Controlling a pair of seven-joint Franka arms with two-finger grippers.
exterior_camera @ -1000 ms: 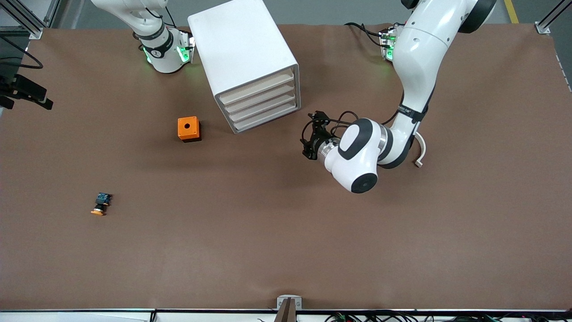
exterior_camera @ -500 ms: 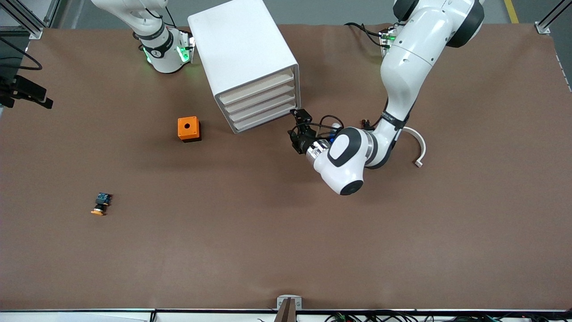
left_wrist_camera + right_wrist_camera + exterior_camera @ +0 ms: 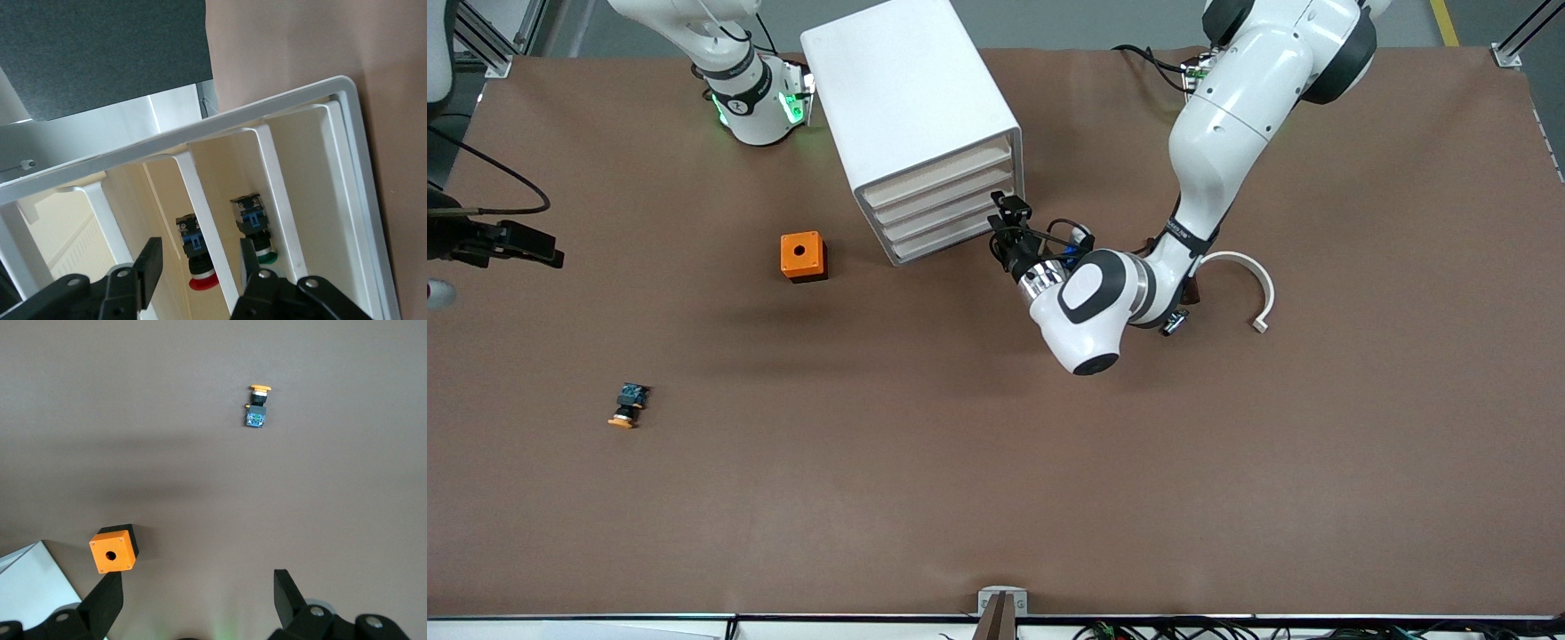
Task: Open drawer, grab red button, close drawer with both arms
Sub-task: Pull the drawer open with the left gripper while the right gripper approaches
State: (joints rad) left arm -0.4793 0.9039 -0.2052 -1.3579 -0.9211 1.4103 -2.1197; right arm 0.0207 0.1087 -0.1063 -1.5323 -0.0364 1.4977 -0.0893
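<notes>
The left gripper's (image 3: 199,268) fingers (image 3: 149,265) are open and hold nothing. In the left wrist view they point into the front of the boxy white cabinet (image 3: 907,98), with one thin white drawer edge between them. In the front view this gripper (image 3: 1001,224) is a dark lump right at the corner of the drawer fronts, at the left arm's end of them, and its fingers cannot be told apart there.

The small button with the red cap, black body and blue block (image 3: 197,257) lies inside one of the drawers, cap toward the gripper. Its cap is in full view beside the drawer edge. A like button with a green cap (image 3: 253,228) lies in the drawer next to it. The left wrist view does not show which drawers these are. In the front view the top drawer's off-white front (image 3: 938,173) sits in line with the three below it, and no button shows.

The right gripper's (image 3: 197,597) fingers are wide open and empty. It hangs high over the brown table (image 3: 960,462), with the orange cube with a hole (image 3: 113,550) and the yellow-capped button (image 3: 257,407) below. The cube (image 3: 802,256) is beside the cabinet; that button (image 3: 628,405) is much nearer the front camera.

A white curved strip (image 3: 1254,280) lies by the left arm.
</notes>
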